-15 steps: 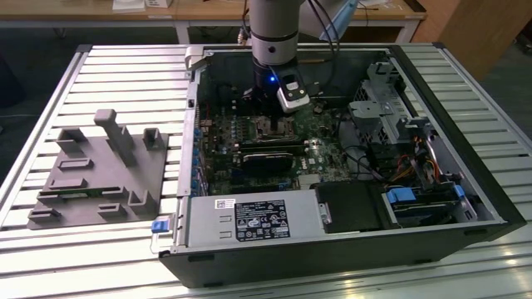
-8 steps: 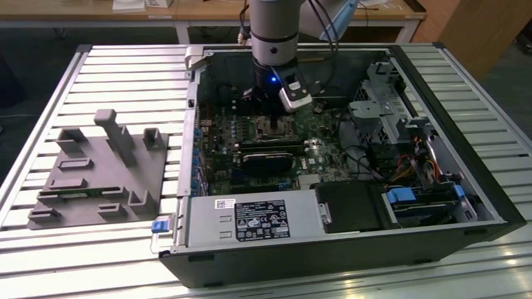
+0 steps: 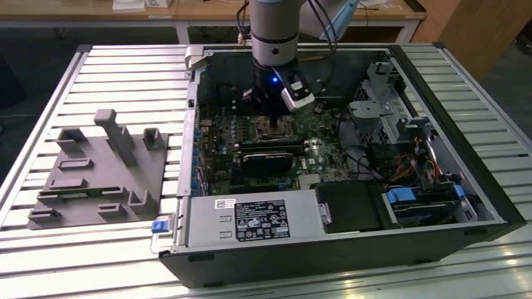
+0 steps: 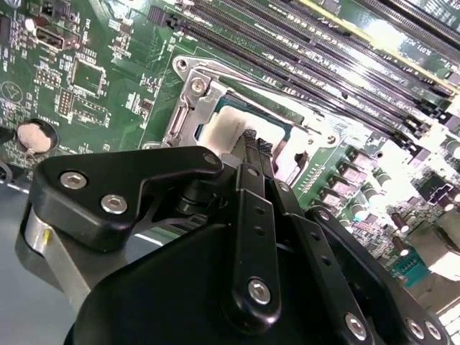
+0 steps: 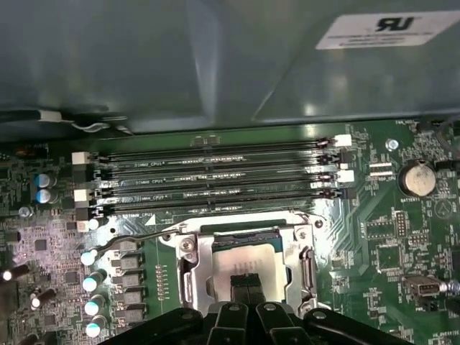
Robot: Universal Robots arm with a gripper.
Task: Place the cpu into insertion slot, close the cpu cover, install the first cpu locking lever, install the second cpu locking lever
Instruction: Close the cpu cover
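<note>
hanging inside a case (image 3: 332, 252) on the slatted table (image 3: 124, 75), hand (image 5: 248, 282) clenched over cpu (image 5: 243, 254)

computer case (image 3: 332, 255) open on top, free room above the green board (image 5: 388, 241), gripper (image 5: 246, 282) low over the cpu cover (image 5: 195, 277), long memory slots (image 5: 215, 180) just beside it, grey case wall (image 5: 144, 57) rising beyond them

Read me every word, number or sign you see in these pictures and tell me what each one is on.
Black label on the grey metal power supply box: white print, too small to read.
White sticker on the grey case wall: big black RU mark, the rest too small to read.
White lettering beside the long black memory slots: too small to read.
Dull silver square cpu: no readable marking.
</note>
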